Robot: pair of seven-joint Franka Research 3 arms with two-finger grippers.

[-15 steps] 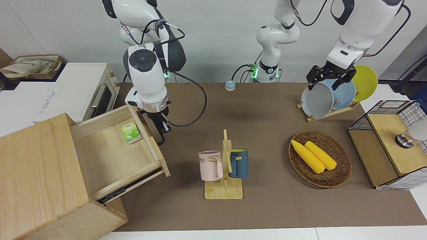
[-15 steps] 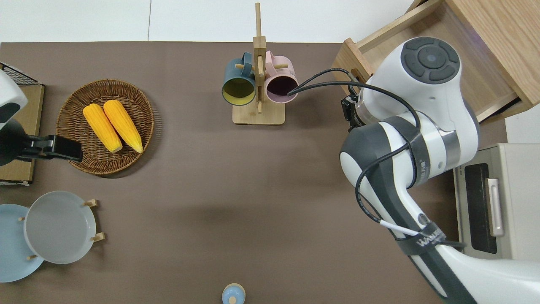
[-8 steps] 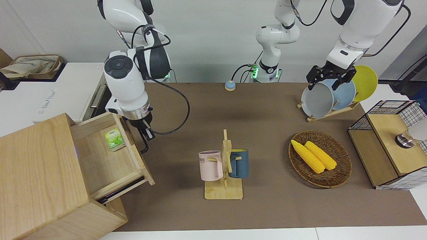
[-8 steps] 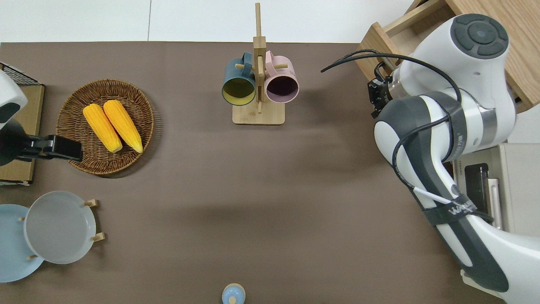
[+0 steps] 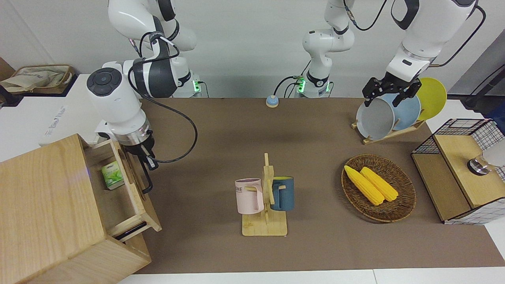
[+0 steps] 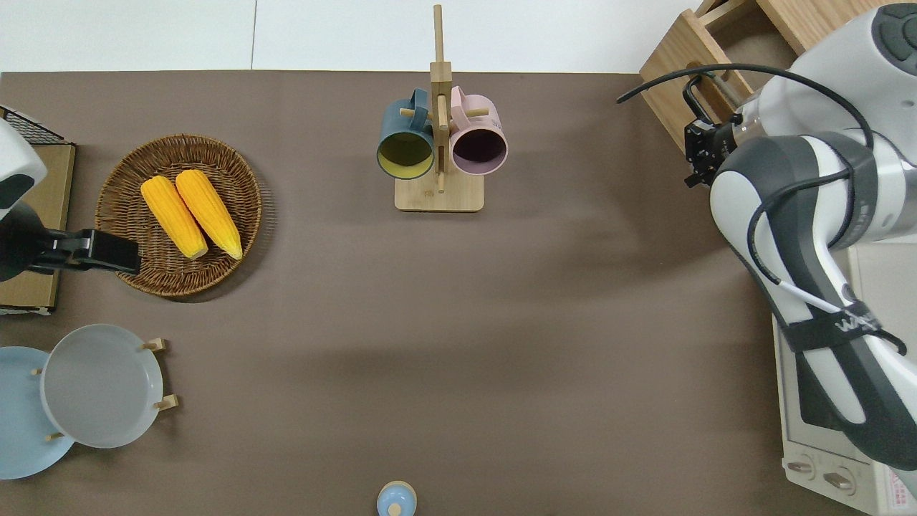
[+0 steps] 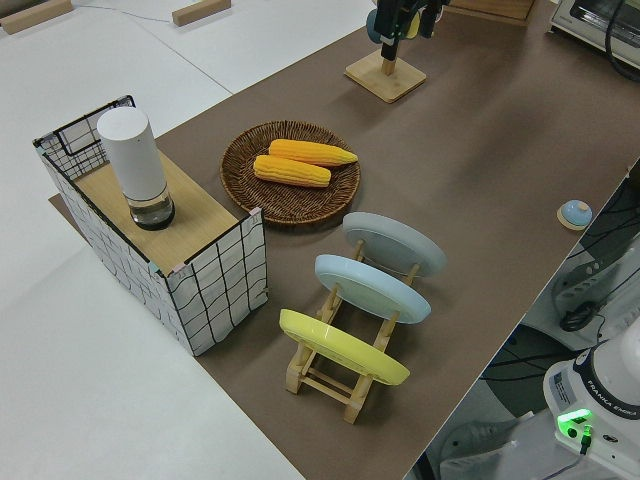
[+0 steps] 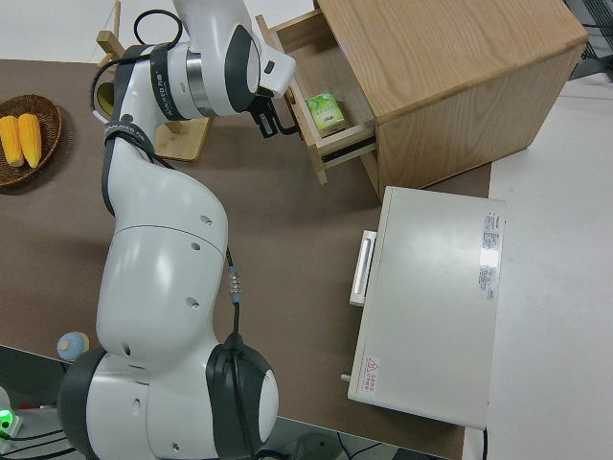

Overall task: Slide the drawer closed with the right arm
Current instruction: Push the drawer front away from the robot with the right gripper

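Note:
The light-wood drawer (image 5: 136,197) sticks a short way out of the big pale wooden box (image 5: 43,205) at the right arm's end of the table. Its black bar handle (image 5: 147,182) faces the table's middle. A small green packet (image 5: 111,176) lies inside; it also shows in the right side view (image 8: 326,108). My right gripper (image 5: 147,161) is shut and low, against the drawer front beside the handle. The overhead view shows the gripper (image 6: 698,149) by the drawer front (image 6: 670,89). My left arm is parked.
A wooden mug rack (image 5: 265,227) with a pink and a blue mug stands mid-table. A wicker basket (image 5: 398,211) holds two corn cobs. A plate rack (image 5: 388,114), a wire crate (image 5: 461,169), a blue bell (image 5: 272,101) and a white toaster oven (image 8: 431,307) stand around.
My right gripper has moved toward the wooden box with the drawer front ahead of it. The drawer has slid part of the way in. The left arm has not moved.

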